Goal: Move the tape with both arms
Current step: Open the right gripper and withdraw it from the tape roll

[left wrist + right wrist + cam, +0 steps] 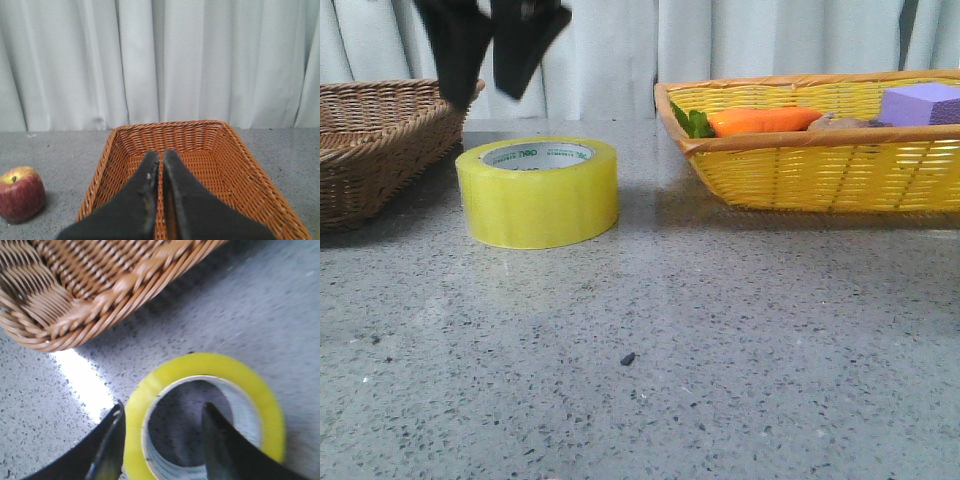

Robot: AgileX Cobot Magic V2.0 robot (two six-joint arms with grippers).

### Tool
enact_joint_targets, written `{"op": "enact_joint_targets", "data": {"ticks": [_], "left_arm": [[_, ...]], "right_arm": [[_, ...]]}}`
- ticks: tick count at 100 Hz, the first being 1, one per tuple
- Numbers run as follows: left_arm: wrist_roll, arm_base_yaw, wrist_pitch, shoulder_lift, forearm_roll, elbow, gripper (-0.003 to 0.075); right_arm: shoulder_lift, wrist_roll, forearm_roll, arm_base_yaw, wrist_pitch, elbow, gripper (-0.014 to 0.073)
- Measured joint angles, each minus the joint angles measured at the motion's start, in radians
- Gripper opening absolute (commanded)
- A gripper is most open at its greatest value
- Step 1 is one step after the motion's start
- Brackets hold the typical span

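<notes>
Tape (538, 195) sits flat on the grey speckled table (740, 360), hole up, white core with green lettering showing, and nothing is gripping it. It lies in the gap between the two baskets, nearer the brown wicker basket (370, 150) on the left, with the yellow basket (820, 175) off to the right, apart from the roll. Up above the roll and a touch to its left hangs the right gripper (485, 95), black fingers pointing down, clear of the tape with air beneath the tips. From its wrist camera you get the picture: right gripper (162, 410) with jaws spread wide, one finger lined up outside the yellow ring (200, 365), the other over the hole in the middle, so the wall of the roll falls between them, and a corner of the brown basket (100, 290) lies close by. Over on the other side, the left gripper (161, 155) is held over the brown basket (225, 150), jaws pressed almost together with only a thin slit between them and nothing in there; it does not show in the front view. A red apple (20, 194) rests on the table just beside that basket, on the outside. In the yellow basket I can see a carrot (760, 120) with green leaves lying along the near rim and a purple block (920, 103) at the right end. One small dark speck (627, 358) lies on the table in front of the tape
</notes>
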Motion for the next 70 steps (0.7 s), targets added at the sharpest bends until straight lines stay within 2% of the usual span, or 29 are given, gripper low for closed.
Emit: {"op": "enact_joint_targets", "data": {"ticks": [6,16,29,52,70], "left_arm": [[0.0,-0.019,0.017,0.0,0.023,-0.02,-0.002],[0.0,-0.072,0.049,0.012,0.039,-0.056,0.0004],[0.0,-0.167,0.062,0.05,0.045,-0.089,0.0117],[0.0,-0.339,0.068,0.175,0.063,-0.142,0.0368],[0.0,-0.457,0.078,0.317,0.066,-0.219,0.0391]], "right_arm": [[-0.034,0.0,-0.007,-0.006,0.004,-0.009,0.023],[-0.092,0.0,-0.011,-0.024,0.009,-0.014,0.0098],[-0.167,0.0,-0.013,-0.058,0.048,-0.016,-0.0072],[-0.26,0.023,-0.021,-0.105,0.084,-0.016,-0.0072],[-0.312,0.054,-0.051,-0.115,0.089,-0.017,-0.0072]]}}
